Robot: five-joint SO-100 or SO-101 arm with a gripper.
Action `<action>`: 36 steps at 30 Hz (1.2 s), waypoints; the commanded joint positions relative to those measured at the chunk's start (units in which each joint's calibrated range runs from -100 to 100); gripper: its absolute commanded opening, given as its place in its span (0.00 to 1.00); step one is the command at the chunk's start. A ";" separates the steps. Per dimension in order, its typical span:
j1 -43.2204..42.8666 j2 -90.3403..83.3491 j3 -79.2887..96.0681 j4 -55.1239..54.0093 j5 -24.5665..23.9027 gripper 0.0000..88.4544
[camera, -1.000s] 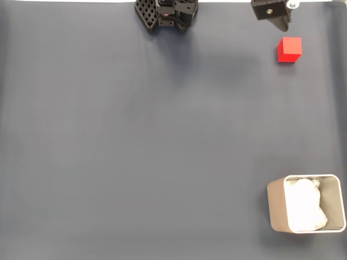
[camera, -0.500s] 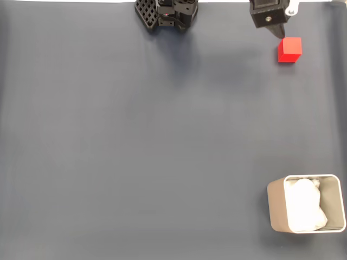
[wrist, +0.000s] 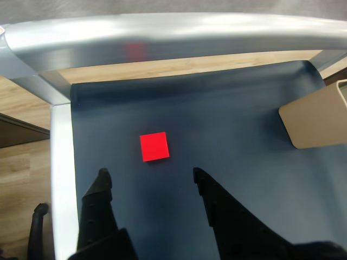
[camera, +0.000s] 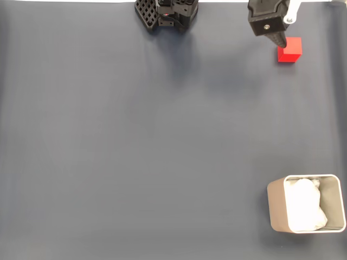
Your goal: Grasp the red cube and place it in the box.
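Red, matte and plain-faced: cube [wrist: 154, 147] flat on the dark blue-grey mat [camera: 162, 151], near the top right corner in the fixed view, just ahead of the gap between the two black fingers [wrist: 103, 187] in the wrist view. Probably light and rigid, with little risk of crushing; matte faces likely to give fair grip. Best taken across two opposite flat sides, squarely, to avoid twisting out. Gripper [wrist: 150, 176] spread apart, wider than the cube, nothing held, not yet around it. Tan box [camera: 306, 203] with white lining well apart, at the bottom right corner in the fixed view. Silver metal frame [wrist: 162, 35] beyond the mat edge.
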 commanded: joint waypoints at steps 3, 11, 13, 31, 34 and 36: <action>0.48 -0.97 -0.66 -1.99 -0.29 0.46; -0.30 -2.45 2.26 -4.04 -0.20 0.49; -0.65 -2.45 2.81 -4.61 -0.24 0.49; -0.51 5.01 6.64 -15.43 0.49 0.50; -0.58 6.22 7.10 -16.99 0.20 0.50; -0.73 6.91 7.19 -17.56 0.00 0.50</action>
